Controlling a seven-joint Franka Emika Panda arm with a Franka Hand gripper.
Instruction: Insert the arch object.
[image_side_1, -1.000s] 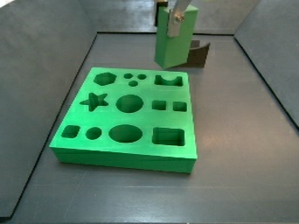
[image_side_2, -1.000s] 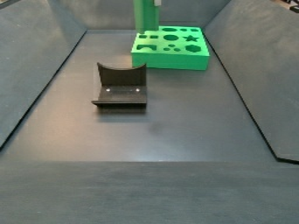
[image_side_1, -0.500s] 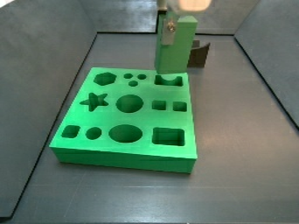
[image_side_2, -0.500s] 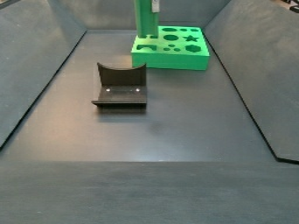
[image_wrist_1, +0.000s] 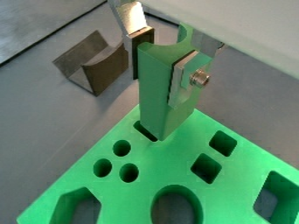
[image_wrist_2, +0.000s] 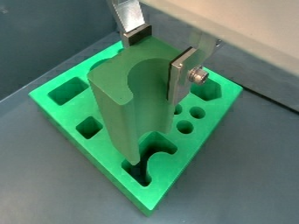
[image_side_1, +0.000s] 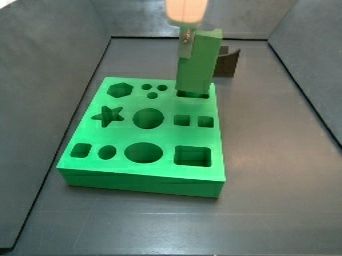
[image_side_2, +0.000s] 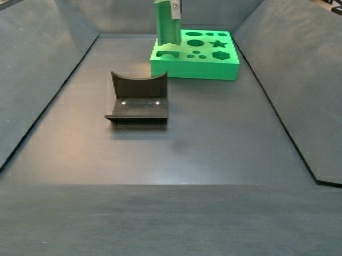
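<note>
Dark floor (image_side_2: 174, 160) lies open; only the fixture (image_side_2: 138, 96) and holed board (image_side_2: 201, 55) stand in a gripper's (image_wrist_1: 163, 52) way.

gripper (image_wrist_1: 162, 54) cut off at frame edge, arch object (image_wrist_2: 131, 109) base just above board (image_wrist_2: 70, 109) hole

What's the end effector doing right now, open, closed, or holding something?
End effector: closed on the arch object, held upright with its lower end at a hole in the green board.
</note>
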